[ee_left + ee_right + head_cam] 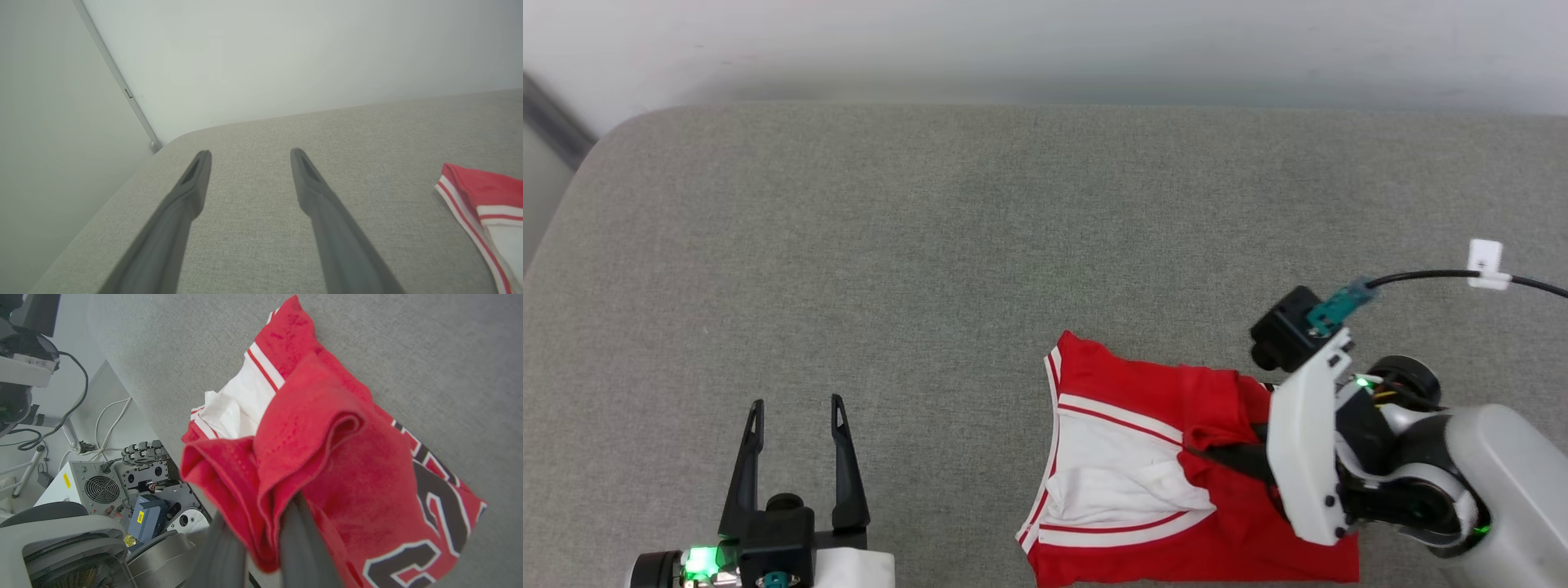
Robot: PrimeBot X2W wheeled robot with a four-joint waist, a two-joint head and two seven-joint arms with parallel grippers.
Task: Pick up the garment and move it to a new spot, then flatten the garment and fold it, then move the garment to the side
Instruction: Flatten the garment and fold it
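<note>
One garment (pixel 1152 388), red with white sleeve and striped trim, lies bunched on the grey fabric-covered bench (pixel 931 245), toward its near right edge. Black white-edged lettering shows on the red body in the right wrist view. Right end effector (pixel 1201 452): fingers pressed together, pinching a raised red fold of the garment. Left end effector (pixel 797 408): fingers spread wide, holding nothing, over bare bench well apart from the garment.
</note>
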